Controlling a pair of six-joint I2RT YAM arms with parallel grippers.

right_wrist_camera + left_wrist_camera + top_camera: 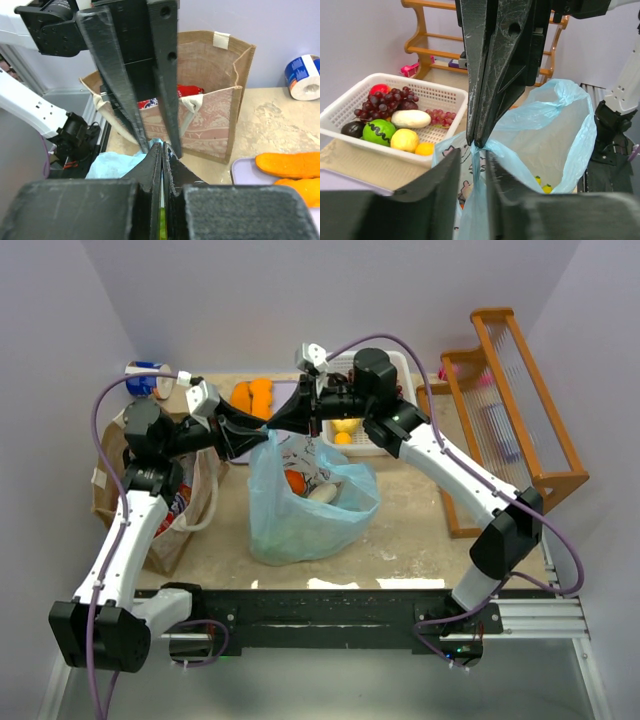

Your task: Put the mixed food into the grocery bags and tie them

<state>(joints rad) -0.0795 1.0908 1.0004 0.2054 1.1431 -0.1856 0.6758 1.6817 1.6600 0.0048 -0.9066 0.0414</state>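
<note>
- the step in hand looks like tying the blue bag (pixel 300 525), which stands mid-tabletop (pixel 420 530) with both arms meeting over its mouth.
- your right fingers (pixel 492 85) are pressed fully together, pinching a twisted strand of the bag's rim at their tips.
- your left fingers (pixel 432 200) stand a little apart. that same strand runs down through the gap, and they do not look clamped on it.
- to do this well, hold the right pinch firm and take a second strand low down with the left. then cross the two with some slack so the thin film neither tears nor slips.
- lift gently, because the bag stands on its own and could tip.
- the bag is thin, pale blue and see-through, with cartoon prints and a gaping mouth. an orange piece (pixel 294 480) and a white piece (pixel 322 492) lie inside.
- the brown paper bag (pixel 185 515) stands well to the left. more fruit sits in the white basket (pixel 440 95) at the back, just right of centre.
</note>
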